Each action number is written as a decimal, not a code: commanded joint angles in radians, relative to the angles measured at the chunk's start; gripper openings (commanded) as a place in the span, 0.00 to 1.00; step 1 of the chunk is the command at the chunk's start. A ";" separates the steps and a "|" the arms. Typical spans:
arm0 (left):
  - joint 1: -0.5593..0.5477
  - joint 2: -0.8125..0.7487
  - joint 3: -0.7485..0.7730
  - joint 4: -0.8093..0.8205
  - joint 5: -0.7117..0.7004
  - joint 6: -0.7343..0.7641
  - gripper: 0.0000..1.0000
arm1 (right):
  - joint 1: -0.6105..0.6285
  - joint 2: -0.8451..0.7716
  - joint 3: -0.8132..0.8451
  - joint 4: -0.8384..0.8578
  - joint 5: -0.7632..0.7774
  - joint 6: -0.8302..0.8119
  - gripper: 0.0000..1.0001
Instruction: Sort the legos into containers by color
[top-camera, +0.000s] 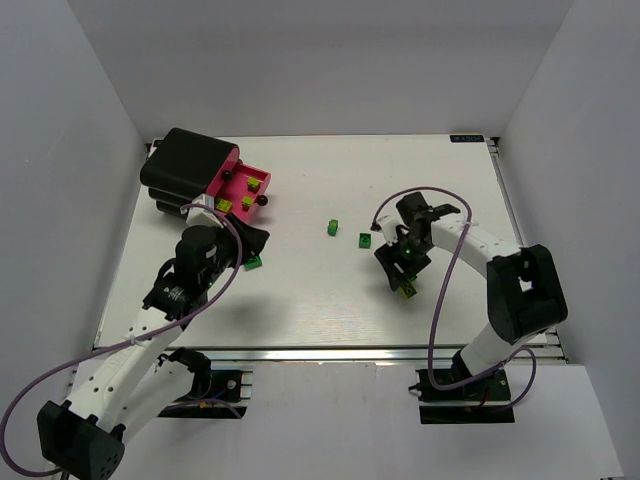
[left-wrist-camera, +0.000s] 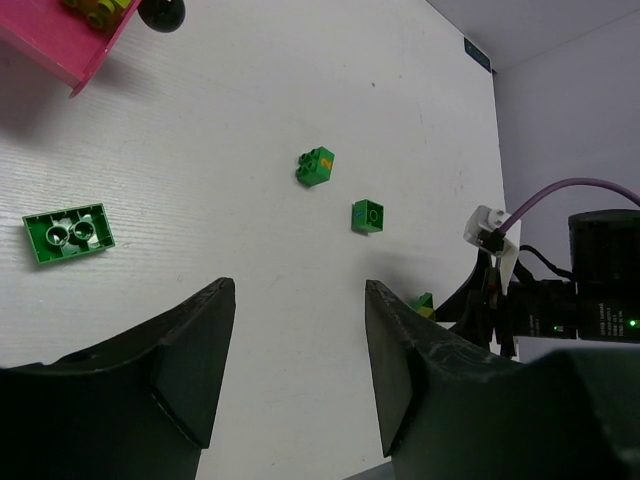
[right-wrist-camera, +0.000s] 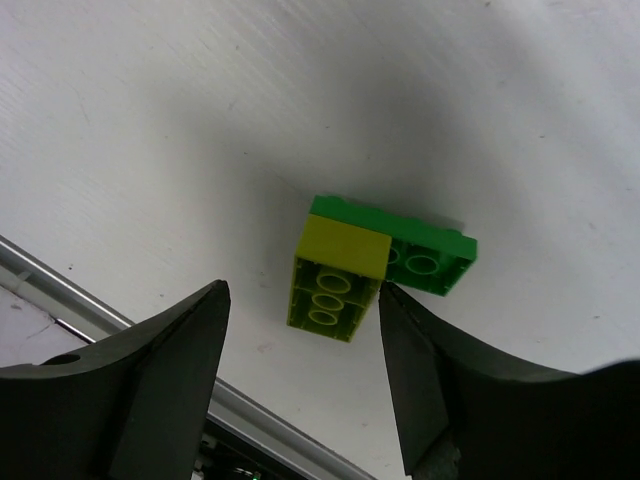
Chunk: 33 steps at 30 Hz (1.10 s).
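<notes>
Sorting is partly done: you have a few yellow-green legos (top-camera: 253, 185) in the open pink drawer (top-camera: 243, 172), while green legos (top-camera: 333, 227) lie loose on the surface (top-camera: 300, 310). Your right claw (right-wrist-camera: 302, 292) is open and empty, straddling a yellow-green brick (right-wrist-camera: 335, 285) that touches a green brick (right-wrist-camera: 430, 260). Your left claw (left-wrist-camera: 300, 290) is open and empty too, with a flat green brick (left-wrist-camera: 68, 232) off to one side.

Lab: white-walled enclosure (top-camera: 60, 150) around robot table (top-camera: 320, 295)

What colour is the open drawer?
The drawer is bright pink. The top view shows it best.
</notes>
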 joint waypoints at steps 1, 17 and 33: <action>0.004 -0.021 -0.012 0.001 -0.016 -0.006 0.64 | 0.028 0.007 -0.034 0.045 0.035 0.037 0.67; 0.004 0.008 -0.017 0.114 0.050 -0.015 0.66 | 0.051 -0.086 0.039 0.108 -0.086 -0.075 0.00; 0.013 0.422 0.166 0.524 0.524 -0.112 0.79 | 0.054 -0.112 0.196 0.181 -0.855 -0.762 0.00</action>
